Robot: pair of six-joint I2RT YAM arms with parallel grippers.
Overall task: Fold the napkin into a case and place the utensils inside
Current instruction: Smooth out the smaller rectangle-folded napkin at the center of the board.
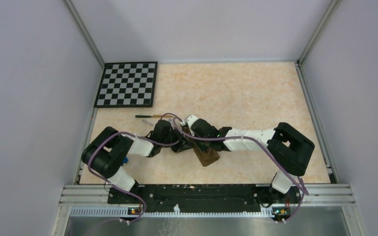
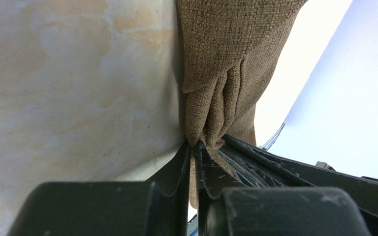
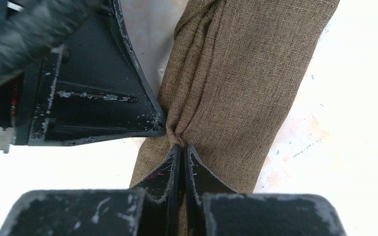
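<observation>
Can't see much of the napkin (image 1: 207, 157) from above, only a brown end poking out from under the left arm (image 1: 162, 135) and right arm (image 1: 211, 132). Same deal up close: cropped by the top edge in both wrist views, with the pinched bit swallowed between the fingers (image 3: 172, 169). Only catching part of the knife (image 1: 147, 116), right end lost behind a cable (image 1: 170, 117). No telling what that blue speck (image 1: 124, 161) under the left arm is, way too small. Getting just a dark blur top-left in the right wrist view.
</observation>
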